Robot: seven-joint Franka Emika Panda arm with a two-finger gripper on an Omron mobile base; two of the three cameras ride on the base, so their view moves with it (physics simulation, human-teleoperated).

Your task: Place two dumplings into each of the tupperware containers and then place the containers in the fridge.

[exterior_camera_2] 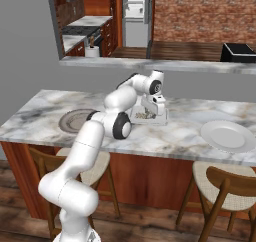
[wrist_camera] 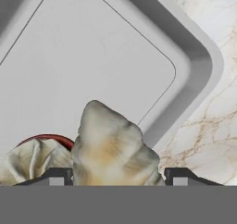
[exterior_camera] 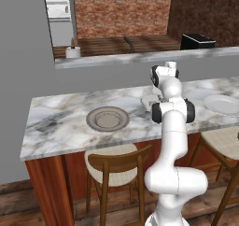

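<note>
Hand view, dumpling btwn jaws, over container

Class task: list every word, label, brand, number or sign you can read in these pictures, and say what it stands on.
None: no readable text on the tupperware container, the dumpling between the gripper tips, the marble counter, the plates, the black appliance or the fridge.

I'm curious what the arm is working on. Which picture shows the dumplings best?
The hand view: one dumpling sits large between the fingertips, another beside it, over a tupperware container. The right base view shows them as small specks; in the left base view the arm mostly hides that container.
</note>
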